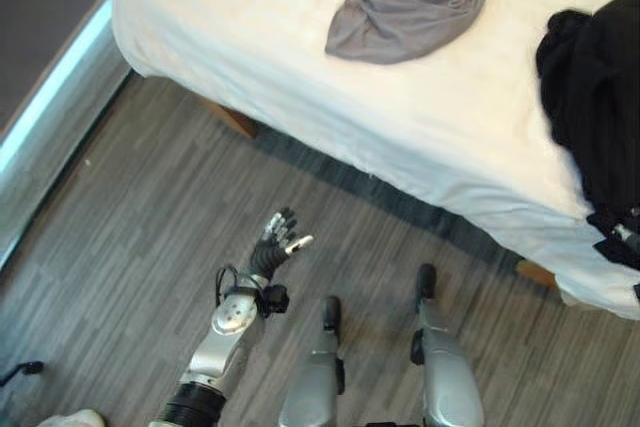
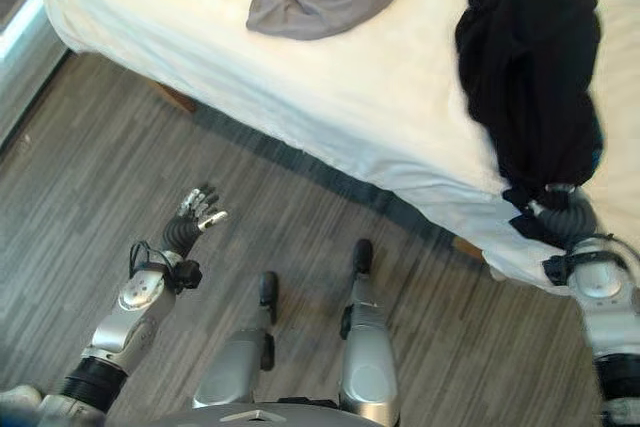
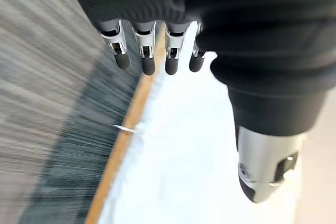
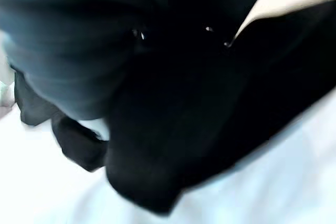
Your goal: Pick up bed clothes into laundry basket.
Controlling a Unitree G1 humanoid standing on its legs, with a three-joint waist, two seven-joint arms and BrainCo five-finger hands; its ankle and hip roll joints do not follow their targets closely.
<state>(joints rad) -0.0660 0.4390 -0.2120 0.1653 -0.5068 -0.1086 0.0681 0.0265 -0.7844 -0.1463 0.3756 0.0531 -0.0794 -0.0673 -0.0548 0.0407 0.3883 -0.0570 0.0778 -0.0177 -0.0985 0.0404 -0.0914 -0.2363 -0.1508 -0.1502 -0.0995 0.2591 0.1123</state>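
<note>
Our right hand (image 2: 560, 209) is buried in the black garment (image 2: 530, 77) at the bed's (image 2: 400, 107) edge; we cannot tell its fingers. Our left hand (image 1: 277, 242) hangs open over the floor (image 1: 120, 237). A grey garment (image 1: 410, 2) lies further up. A shallow grasp could let cloth slip floorward.

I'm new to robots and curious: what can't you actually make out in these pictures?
- Right hand: its fingers are buried in the black garment at the bed's edge; whether they grip it cannot be told, and the right wrist view is dark blur.
- Grey garment: cut off by the top edge.
- Left hand: fingers straight, over the floor.
</note>
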